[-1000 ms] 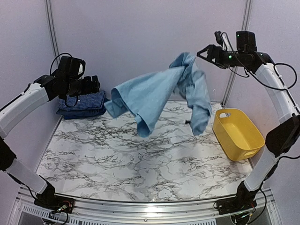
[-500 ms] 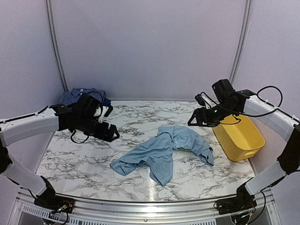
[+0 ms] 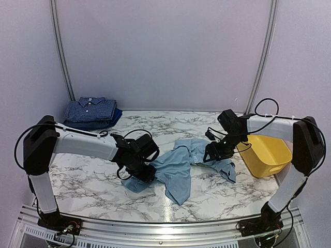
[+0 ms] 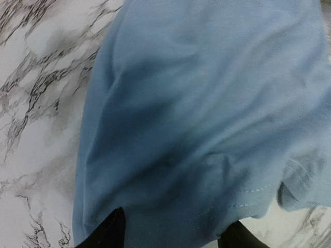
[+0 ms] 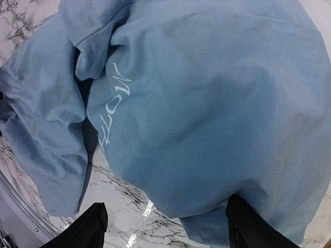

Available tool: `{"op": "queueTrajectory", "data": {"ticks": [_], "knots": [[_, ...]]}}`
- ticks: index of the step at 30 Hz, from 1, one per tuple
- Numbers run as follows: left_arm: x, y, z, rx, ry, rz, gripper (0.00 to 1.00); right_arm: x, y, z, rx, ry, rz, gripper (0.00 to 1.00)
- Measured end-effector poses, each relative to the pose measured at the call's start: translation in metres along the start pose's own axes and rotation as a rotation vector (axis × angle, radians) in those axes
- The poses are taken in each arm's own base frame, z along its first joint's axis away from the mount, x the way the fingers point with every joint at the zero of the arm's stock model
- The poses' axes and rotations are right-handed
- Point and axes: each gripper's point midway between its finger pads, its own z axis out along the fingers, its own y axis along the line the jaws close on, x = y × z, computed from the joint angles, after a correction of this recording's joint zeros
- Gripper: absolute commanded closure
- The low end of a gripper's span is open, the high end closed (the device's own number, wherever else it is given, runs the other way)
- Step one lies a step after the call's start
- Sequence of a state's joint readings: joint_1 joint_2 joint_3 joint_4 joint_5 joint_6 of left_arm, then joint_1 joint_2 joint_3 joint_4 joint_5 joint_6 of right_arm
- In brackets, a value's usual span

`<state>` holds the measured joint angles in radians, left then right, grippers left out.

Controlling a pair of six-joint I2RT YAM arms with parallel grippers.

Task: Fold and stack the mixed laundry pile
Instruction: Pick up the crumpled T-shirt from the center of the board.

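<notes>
The 2 arms came down onto the T-shirt (image 3: 178, 168), lying left-to-right mid-frame: left gripper (image 3: 145, 173) at its left end, right gripper (image 3: 213, 153) at its right, fingers spread, unclamped.

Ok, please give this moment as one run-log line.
T-shirt: crumpled on table, unfolded | left jaws: apart, over its left end | right jaws: apart, over its right end | folded stack: far-left corner
</notes>
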<state>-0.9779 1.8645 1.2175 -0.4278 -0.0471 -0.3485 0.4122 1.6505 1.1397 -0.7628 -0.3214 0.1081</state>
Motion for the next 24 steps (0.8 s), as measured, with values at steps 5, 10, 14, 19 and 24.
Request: {"op": "queueTrajectory", "data": {"ticks": [5,10,14,19,24], "knots": [[0.007,0.057,0.011,-0.119,0.039,-0.155,0.94,0.005,-0.009,0.018,0.018,0.04,-0.023,0.44],[0.001,0.163,0.001,-0.254,0.016,-0.354,0.94,0.007,0.016,0.028,-0.044,0.049,-0.053,0.64],[0.007,0.225,-0.009,-0.34,0.016,-0.444,0.44,0.008,0.046,0.033,-0.1,0.044,-0.078,0.64],[0.014,0.244,-0.044,-0.307,-0.041,-0.492,0.32,0.006,0.042,0.032,-0.059,0.033,-0.056,0.58],[0.001,0.196,-0.107,-0.139,-0.215,-0.438,0.3,-0.004,0.054,0.007,-0.073,-0.045,-0.07,0.43]]}}
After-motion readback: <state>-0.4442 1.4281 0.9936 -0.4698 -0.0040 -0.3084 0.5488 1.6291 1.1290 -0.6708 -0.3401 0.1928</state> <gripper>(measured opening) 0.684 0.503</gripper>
